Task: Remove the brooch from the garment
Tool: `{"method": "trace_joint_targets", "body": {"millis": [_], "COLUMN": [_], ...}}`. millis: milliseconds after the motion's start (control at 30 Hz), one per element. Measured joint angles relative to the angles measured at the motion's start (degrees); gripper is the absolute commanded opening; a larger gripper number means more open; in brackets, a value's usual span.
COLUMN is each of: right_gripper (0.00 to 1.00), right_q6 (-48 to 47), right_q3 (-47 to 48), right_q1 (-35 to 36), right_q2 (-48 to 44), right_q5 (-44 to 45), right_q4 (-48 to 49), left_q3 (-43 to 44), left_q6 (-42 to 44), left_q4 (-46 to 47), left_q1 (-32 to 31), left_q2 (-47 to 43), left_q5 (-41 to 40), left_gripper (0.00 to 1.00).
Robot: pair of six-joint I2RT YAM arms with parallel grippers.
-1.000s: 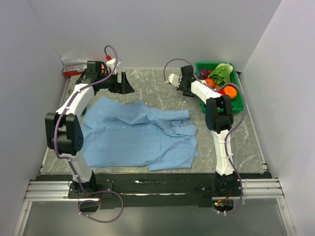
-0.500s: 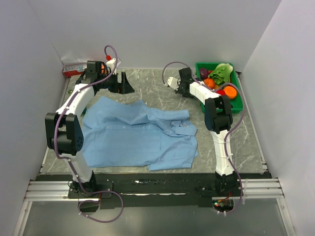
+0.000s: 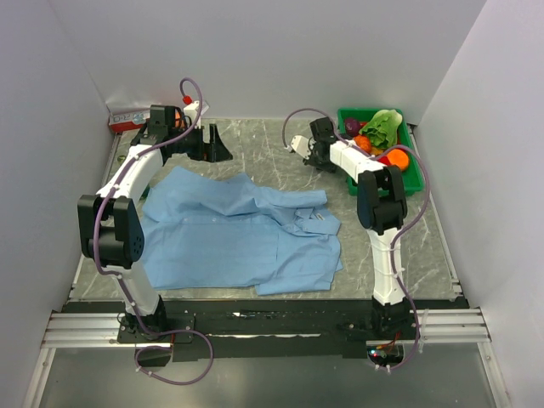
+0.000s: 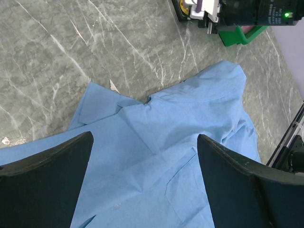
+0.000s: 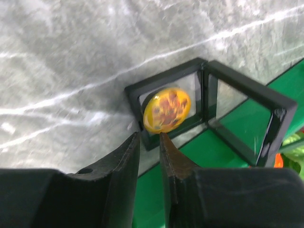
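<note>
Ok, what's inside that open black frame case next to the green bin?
The brooch, blurred, lies over the left half of the case, just above the tips of the right end effector. The other half shows only clear film. Anything behind the brooch is covered.

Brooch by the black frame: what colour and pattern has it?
The brooch is yellow-gold with brownish blotches, best in right wrist view.

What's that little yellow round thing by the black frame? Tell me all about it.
The brooch is a small round disc, glossy golden yellow with a brownish mottled pattern. It sits against the clear pane of an open black frame, just beyond the right hand's nearly closed fingertips; whether they touch it is unclear.
</note>
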Motion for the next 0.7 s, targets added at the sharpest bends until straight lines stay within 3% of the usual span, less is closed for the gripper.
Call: {"method": "trace_joint_targets", "body": {"millis": [233,367,400,433,467,600,700], "right_gripper": [0.31,0.37,0.41,0.77,0.99,1.0,1.0], "right_q6": [2.29,6.27,7.85,9.66,11.74,24.41,37.57], "right_q3": [0.04,4.13,5.46,6.32,6.88,8.5,13.6], "right_q1": [0.0,0.0,0.0,-0.02,0.0,0.39,1.75], "right_q2": [-1.62,-1.73,-1.95,-2.62,-3.69,-10.73,-16.15], "right_q5": [-1.16,-8.74,-12.85,-17.59,-22.27,-37.4,-36.3], "right_q4": [-4.35,-11.52,-12.96,-14.12,-15.21,-14.84,-9.66], "left_q3": [-0.04,-0.17,-0.35,-0.55,-0.81,-1.38,-1.03], "left_q6": [-0.39,-0.42,-0.42,-0.42,-0.42,-0.11,0.92], "left_q4": [0.2,0.44,0.48,0.57,0.63,0.66,0.26], "left_q1": [0.0,0.0,0.0,0.0,0.0,-0.02,0.0], "left_q2": [0.0,0.0,0.0,0.0,0.0,0.0,0.0], "left_q5": [0.42,0.5,0.5,0.39,0.26,-3.3,-6.88], "left_gripper": [0.97,0.96,0.96,0.97,0.96,0.96,0.96]}}
